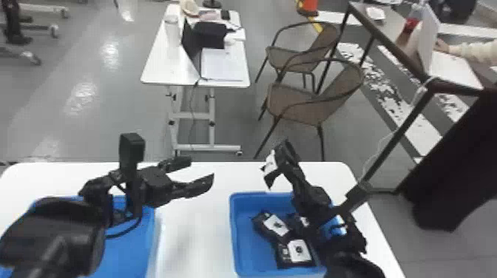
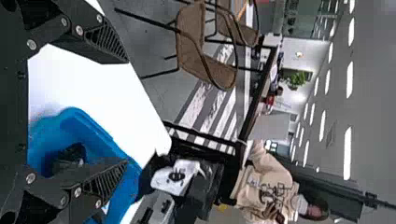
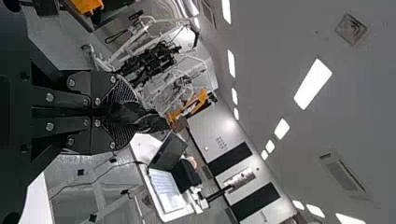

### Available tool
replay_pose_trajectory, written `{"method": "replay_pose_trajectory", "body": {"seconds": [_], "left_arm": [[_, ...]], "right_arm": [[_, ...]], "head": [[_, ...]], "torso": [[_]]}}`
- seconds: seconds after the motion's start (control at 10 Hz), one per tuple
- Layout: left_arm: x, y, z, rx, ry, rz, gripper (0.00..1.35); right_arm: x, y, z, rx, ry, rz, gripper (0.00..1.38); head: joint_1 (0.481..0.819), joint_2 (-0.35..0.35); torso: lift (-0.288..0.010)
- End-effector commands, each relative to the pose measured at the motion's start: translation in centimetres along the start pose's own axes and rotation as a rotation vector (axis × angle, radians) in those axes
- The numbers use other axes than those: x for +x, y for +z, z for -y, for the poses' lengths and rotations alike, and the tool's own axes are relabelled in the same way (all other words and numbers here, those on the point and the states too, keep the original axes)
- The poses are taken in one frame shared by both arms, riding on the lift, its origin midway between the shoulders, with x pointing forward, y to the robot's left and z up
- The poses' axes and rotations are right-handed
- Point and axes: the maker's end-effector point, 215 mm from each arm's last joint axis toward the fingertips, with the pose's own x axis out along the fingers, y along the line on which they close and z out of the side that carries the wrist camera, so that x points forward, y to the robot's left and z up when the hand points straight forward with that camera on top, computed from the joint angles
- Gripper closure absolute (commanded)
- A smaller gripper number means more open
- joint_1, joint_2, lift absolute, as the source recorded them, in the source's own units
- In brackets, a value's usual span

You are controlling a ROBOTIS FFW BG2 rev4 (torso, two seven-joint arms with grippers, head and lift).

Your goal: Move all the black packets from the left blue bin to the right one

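**Right gripper pinches a packet, with three packets in the right bin**

The right bin (image 1: pixel 246 242) stands on the table (image 1: pixel 192 229) and has three black packets in it. One packet (image 1: pixel 273 224) lies slantwise, with its white label upward. A second packet (image 1: pixel 296 253) lies nearer to the robot, close by the first, also label up. A third packet (image 1: pixel 300 219) is partly covered by the right arm, so its full shape I cannot tell. The left bin (image 1: pixel 125 257) stands on the same table, to the left. The left arm hides a good part of it, therefore I cannot tell all of its contents; blue surface is visible in the part nearer to the robot.

The right gripper (image 1: pixel 290 164) is closed upon one more packet (image 1: pixel 270 165). In the right wrist view this packet is squeezed between the two fingertips and sticks out beyond them. In the head view it appears past the far rim of the right bin, with its white label toward the left.

The right arm comes from the lower right, across the right bin, and its gripper points forward, away from the robot. The left arm passes over the left bin. The left gripper (image 1: pixel 202 169) points toward the right side, its two fingers spread well apart, and between them is nothing.
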Motion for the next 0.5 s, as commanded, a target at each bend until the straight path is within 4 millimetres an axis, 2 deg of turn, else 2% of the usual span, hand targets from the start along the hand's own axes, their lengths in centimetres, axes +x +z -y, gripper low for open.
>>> {"method": "replay_pose_trajectory", "body": {"seconds": [0.0, 0.2, 0.4], "left_arm": [[-4.8, -0.5, -2.2, -0.037, 0.083, 0.018, 0.16], [-11.0, -0.7, -5.2, -0.075, 0.223, 0.062, 0.16], [-15.4, -0.5, -7.6, -0.112, 0.352, 0.096, 0.16]], "right_arm": [[-2.8, -0.9, 2.5, 0.046, -0.065, -0.003, 1.28], [-7.0, -4.2, 5.8, 0.115, -0.157, -0.054, 1.28], [-9.7, -8.3, 7.9, 0.194, -0.227, -0.112, 1.27]], "head": [[0.695, -0.151], [0.695, -0.116], [0.695, -0.081]], "torso": [[0.0], [0.0], [0.0]]}}
